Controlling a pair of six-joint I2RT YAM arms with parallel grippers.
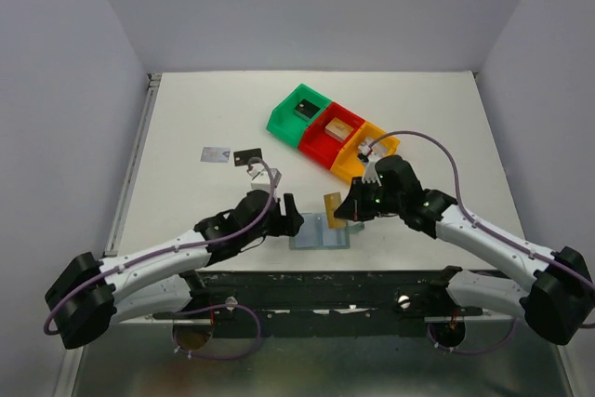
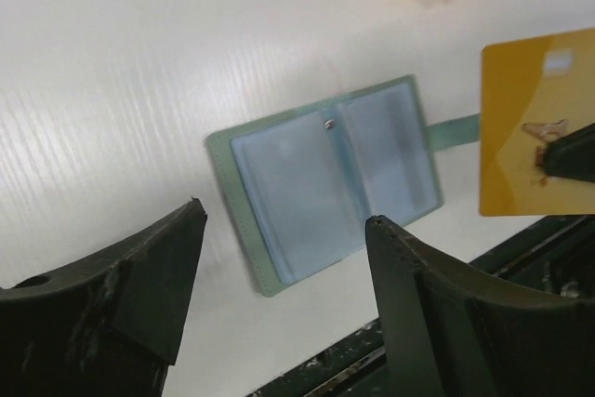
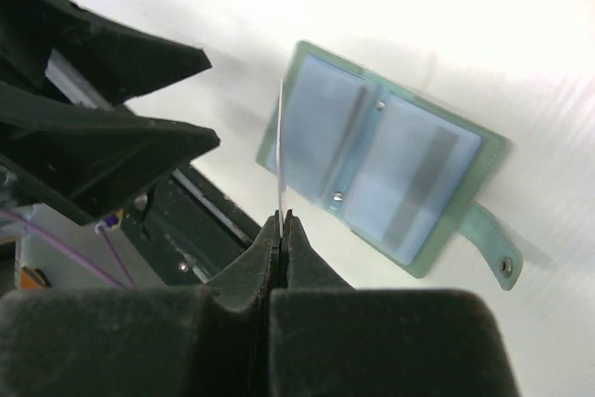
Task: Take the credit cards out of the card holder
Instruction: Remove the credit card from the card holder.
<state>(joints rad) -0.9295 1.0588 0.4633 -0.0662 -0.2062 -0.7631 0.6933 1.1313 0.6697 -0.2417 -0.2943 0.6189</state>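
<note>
The right gripper (image 3: 282, 222) is clenched on one edge of the gold card (image 1: 332, 207). Its own wrist camera sees this card only edge-on, as a thin pale line. The card is held upright, not flat, and its long axis seems to point up. It is just above the far right part of the card holder (image 1: 319, 233) and apart from it, so I judge it is fully out of its pocket.

The holder lies open and flat on the table (image 1: 204, 109), between the two arms. Its strap (image 3: 488, 239) sticks out on its right side. The left gripper (image 2: 286, 216) hangs over the left half of the holder with jaws wide apart and grasps nothing.

The black card (image 1: 248, 156) and the silver card (image 1: 216, 154) lie flat to the far left of the holder, well apart from it. This is the side of the left arm. To put the gold card there, the right arm would probably need to cross over the holder and pass the left gripper. A free place to the right of the holder is nearer.

The pockets are cloudy. A darker band shows in the right pocket, and I cannot tell whether it is a card or a shadow.
</note>
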